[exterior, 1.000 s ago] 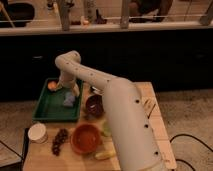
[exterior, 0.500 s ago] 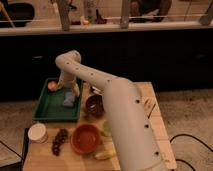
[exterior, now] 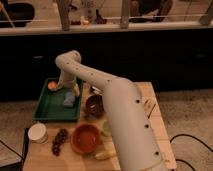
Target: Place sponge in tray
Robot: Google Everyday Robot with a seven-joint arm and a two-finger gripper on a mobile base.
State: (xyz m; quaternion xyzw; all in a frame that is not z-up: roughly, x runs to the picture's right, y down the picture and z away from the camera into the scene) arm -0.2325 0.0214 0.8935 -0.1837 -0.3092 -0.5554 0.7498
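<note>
Sponge [exterior: 69, 100] lay inside the tray [exterior: 47, 111], at its right side near the rim, and directly above it I had the gripper [exterior: 71, 91], at the end of the arm reaching over the tray. The gripper was open. I judged the placing step essentially reached. Next move, as I saw it: lift straight up, clear of the small orange object [exterior: 52, 85] in the tray's far corner and the dark bowl [exterior: 94, 105] just right of the tray.
</note>
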